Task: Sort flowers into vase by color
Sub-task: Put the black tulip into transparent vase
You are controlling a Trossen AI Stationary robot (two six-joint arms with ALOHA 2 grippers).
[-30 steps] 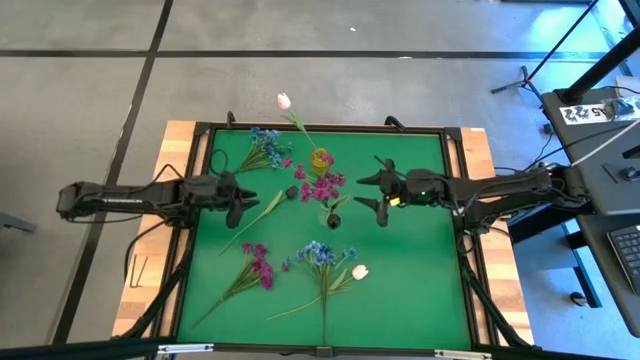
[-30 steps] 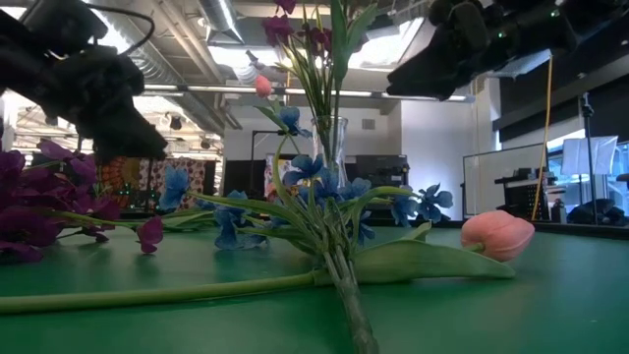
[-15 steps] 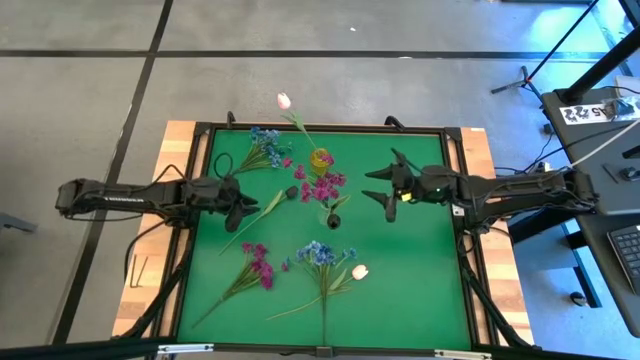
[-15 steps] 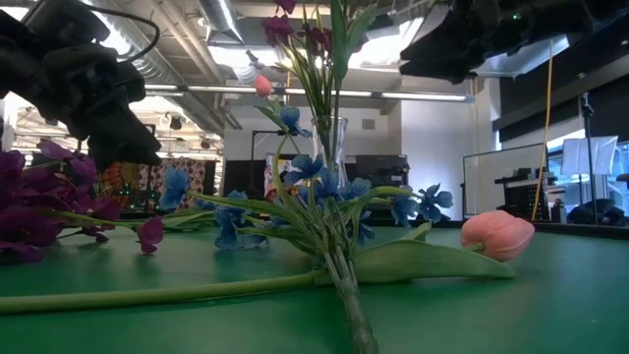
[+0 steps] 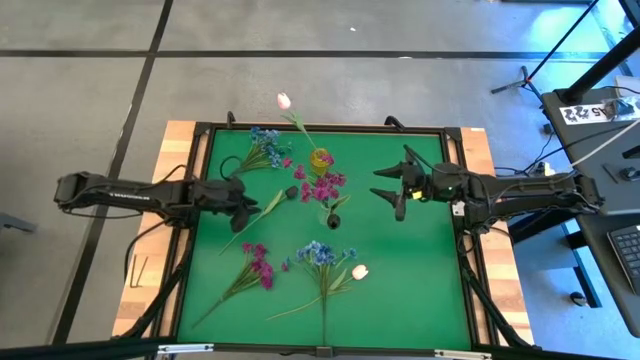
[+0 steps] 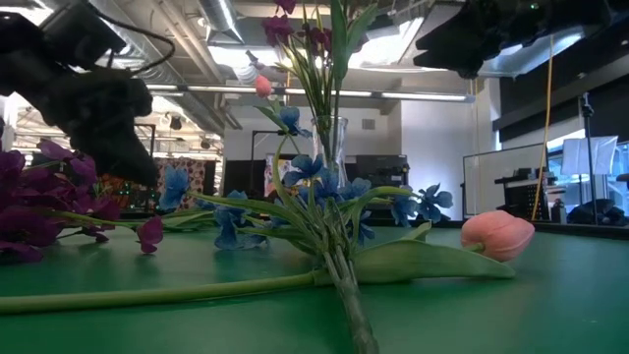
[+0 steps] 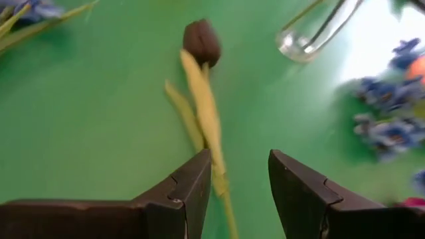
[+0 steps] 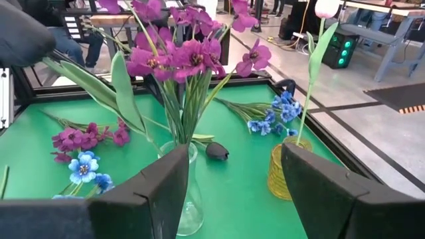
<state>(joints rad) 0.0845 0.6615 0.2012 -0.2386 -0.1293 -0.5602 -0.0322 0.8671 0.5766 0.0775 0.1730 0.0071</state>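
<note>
From above, the left gripper point(image 5: 243, 207) is hanging over the green table point(image 5: 420, 280), its fingers spread, partway along a dark-headed stem point(image 5: 268, 207) that is lying flat on the mat. The right gripper point(image 5: 392, 185) is waiting to the right of the clear vase point(image 5: 331, 214), fingers parted and grasping nothing. Magenta sprays point(image 5: 321, 186) are standing in that vase, and a pink tulip point(image 5: 285, 101) is leaning out of the yellow vase point(image 5: 320, 159) just behind it. A blue spray point(image 5: 263, 146) is lying at the far left, another magenta spray point(image 5: 256, 264) near left, and a blue spray point(image 5: 320, 255) with a tulip bud point(image 5: 359, 271) near the middle.

At table level, the tulip bud point(image 6: 497, 235) is resting on its leaf, crossed by blue blossoms point(image 6: 319, 192).

Through the left wrist camera, the open fingers point(image 7: 189, 192) are straddling the pale stem, the dark head point(image 7: 201, 41) lying ahead.

Through the right wrist camera, the magenta blooms point(image 8: 179, 56) are filling the clear vase point(image 8: 189, 192), with the yellow vase point(image 8: 282, 174) beside it.
</note>
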